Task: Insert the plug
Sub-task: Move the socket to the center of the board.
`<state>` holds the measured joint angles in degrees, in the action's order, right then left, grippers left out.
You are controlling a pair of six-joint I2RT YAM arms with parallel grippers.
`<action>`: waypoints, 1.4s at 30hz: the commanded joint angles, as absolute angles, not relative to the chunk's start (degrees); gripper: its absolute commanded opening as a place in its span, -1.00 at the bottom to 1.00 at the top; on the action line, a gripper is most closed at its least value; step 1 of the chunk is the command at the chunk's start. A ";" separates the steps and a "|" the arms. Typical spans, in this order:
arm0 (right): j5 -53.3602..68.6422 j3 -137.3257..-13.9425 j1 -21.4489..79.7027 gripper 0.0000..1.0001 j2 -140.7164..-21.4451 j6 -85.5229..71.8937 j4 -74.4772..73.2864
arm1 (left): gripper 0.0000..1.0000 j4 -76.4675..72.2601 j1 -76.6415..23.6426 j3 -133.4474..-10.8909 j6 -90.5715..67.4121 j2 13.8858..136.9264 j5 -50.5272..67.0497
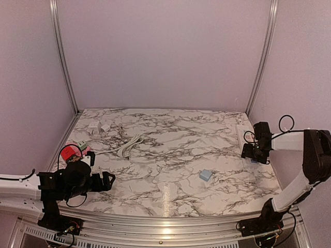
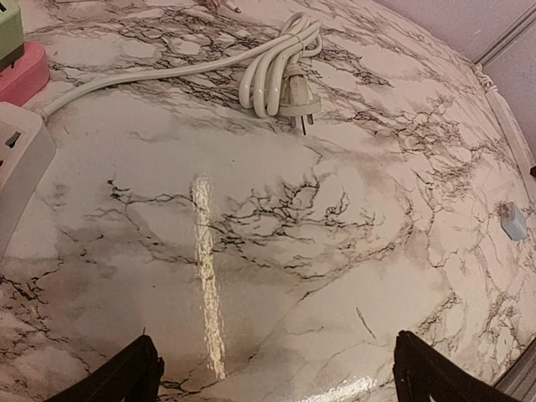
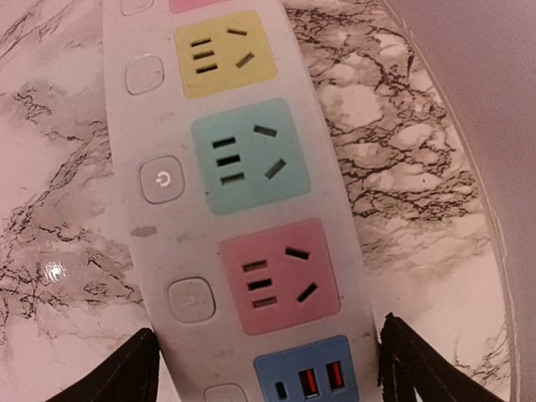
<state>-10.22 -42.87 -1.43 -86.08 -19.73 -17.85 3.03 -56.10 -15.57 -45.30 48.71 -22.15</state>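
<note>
Plug (image 2: 295, 99) lies on its side against its coiled cable (image 2: 268, 67) on the table's left half, well apart from the power strip (image 3: 201, 226) at the right edge; left gripper (image 2: 272, 377) gapes wide, empty, short of the plug; right gripper (image 3: 268, 368) stands spread astride the strip, contact unclear. Likely risks: fingers closing on cable loops rather than the plug body; the coil dragging the pins off the slots; an unclamped strip skidding under the push.

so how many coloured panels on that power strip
5: pink sliver at top edge, then yellow, teal, pink, and blue USB one at the bottom; more may be cropped.
</note>
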 commanded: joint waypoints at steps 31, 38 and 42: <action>-0.92 -43.93 8.43 -0.14 -86.00 -23.26 -19.72 | 0.98 1.50 -56.30 -12.38 -46.85 48.37 -22.60; 5.33 -42.58 13.65 -0.20 -73.56 -31.80 -18.90 | 0.98 0.56 -56.27 -12.01 -47.25 48.87 -22.26; 4.55 -43.73 20.32 -0.18 -70.84 -35.92 -18.97 | 0.98 0.56 -56.25 -11.48 -47.60 48.46 -22.09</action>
